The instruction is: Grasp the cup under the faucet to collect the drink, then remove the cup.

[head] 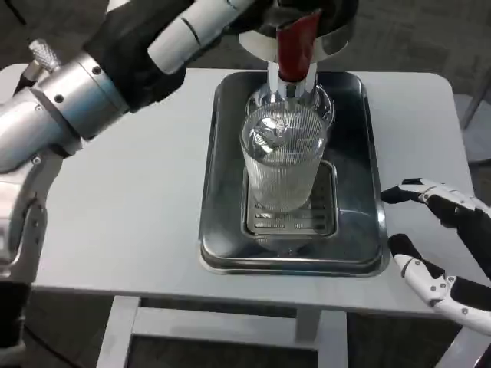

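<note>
One ribbed glass cup (pixel 281 157) stands on one steel drip tray (pixel 222 222) under one red-handled faucet (pixel 295 46), at table centre. Our right hand (pixel 441 253), at 4 o'clock, waits spread, holding nothing. Our left hand (pixel 203 27) reaches toward 12 o'clock; fingers indeterminable. We judge a glancing grasp could topple the cup.

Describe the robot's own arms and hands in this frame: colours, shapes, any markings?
Left arm: silver cylindrical forearm with a knurled knob, then a black wrist section and white casing. Right hand: white shells with black fingertips and joints. No markings legible.
</note>
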Tool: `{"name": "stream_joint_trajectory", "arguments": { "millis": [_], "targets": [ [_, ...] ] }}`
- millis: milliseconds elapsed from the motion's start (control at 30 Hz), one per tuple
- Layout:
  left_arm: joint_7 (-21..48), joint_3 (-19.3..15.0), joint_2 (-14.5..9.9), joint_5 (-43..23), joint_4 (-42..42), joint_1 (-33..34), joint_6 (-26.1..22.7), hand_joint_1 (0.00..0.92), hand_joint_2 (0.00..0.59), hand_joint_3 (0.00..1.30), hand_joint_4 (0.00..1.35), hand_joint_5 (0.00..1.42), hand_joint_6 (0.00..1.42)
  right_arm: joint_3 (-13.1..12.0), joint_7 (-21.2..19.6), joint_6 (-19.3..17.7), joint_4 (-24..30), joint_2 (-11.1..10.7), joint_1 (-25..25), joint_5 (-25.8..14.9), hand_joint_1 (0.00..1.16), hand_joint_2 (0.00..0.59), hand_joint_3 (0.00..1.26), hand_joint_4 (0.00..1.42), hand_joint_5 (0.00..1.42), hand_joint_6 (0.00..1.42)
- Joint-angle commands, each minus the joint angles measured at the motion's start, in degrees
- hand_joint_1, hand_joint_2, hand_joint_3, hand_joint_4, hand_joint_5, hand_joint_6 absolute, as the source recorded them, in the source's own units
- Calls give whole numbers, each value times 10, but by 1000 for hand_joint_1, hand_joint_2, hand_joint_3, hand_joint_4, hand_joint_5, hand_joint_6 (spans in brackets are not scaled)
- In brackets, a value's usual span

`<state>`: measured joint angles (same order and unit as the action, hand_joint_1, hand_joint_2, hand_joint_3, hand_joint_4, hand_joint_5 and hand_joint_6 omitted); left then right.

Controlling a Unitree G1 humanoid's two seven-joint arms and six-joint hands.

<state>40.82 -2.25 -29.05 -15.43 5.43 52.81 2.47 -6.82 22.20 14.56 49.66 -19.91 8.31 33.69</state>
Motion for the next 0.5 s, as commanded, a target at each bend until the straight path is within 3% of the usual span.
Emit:
{"name": "stream_joint_trajectory", "arguments": {
  "millis": [33,500],
  "targets": [
    [23,19,-12,22,4,-5,-1,0,144,190,206,316,387,-8,-5,1,6,1,9,-8,470,498,282,142,109,251],
    [51,36,-25,55,16,-11,25,0,142,183,199,309,385,-9,-4,3,2,-2,4,-14,470,498,282,150,111,251]
  ]
}}
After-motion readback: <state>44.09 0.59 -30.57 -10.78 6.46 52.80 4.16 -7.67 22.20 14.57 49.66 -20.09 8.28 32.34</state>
